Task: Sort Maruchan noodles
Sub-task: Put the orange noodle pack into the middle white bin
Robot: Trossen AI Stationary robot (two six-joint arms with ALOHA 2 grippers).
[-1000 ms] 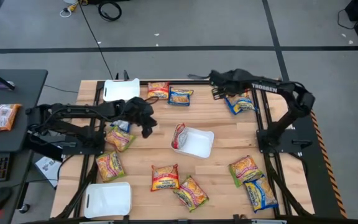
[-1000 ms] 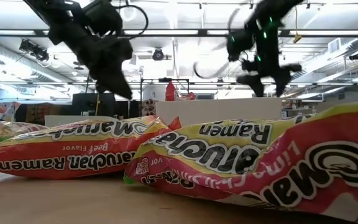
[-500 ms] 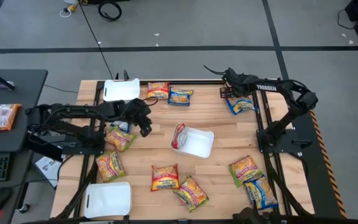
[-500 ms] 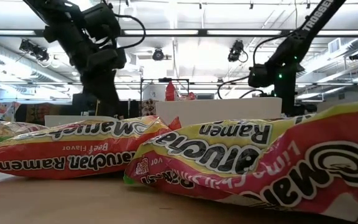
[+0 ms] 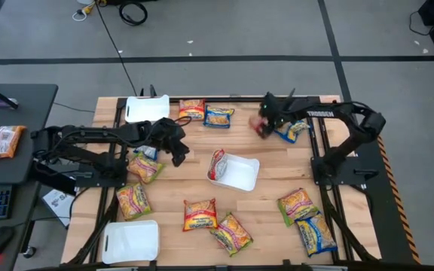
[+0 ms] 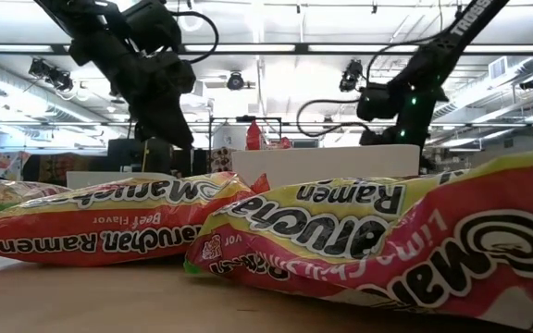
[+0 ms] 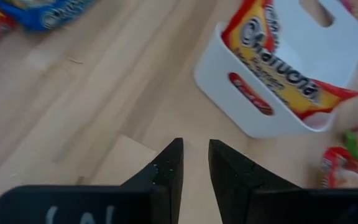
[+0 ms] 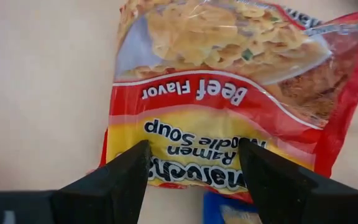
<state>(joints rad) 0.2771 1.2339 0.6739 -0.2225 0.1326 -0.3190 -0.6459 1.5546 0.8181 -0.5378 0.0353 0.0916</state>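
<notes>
Right tool [image 8: 191, 171]: fingers spread, straddling red beef-flavor noodle packet [image 8: 229, 93], table's 1 o'clock area. Left tool [image 7: 194, 171]: fingers nearly pressed together, empty, above table [image 7: 73, 118], 9 o'clock of white tray [image 5: 239, 175] holding one packet [image 7: 278, 81].

In the right wrist view, the beef packet [image 8: 229, 99] runs off the frame at one end and its lower edge is hidden behind the right gripper [image 8: 194, 165], whose spread fingers overlap it, so contact cannot be told. In the high view the same packet [image 5: 263, 126] is only a red blur at the fingertips. The white tray [image 7: 328, 74] is cut by the left wrist picture's edge, hiding part of the packet inside [image 7: 278, 74].
</notes>
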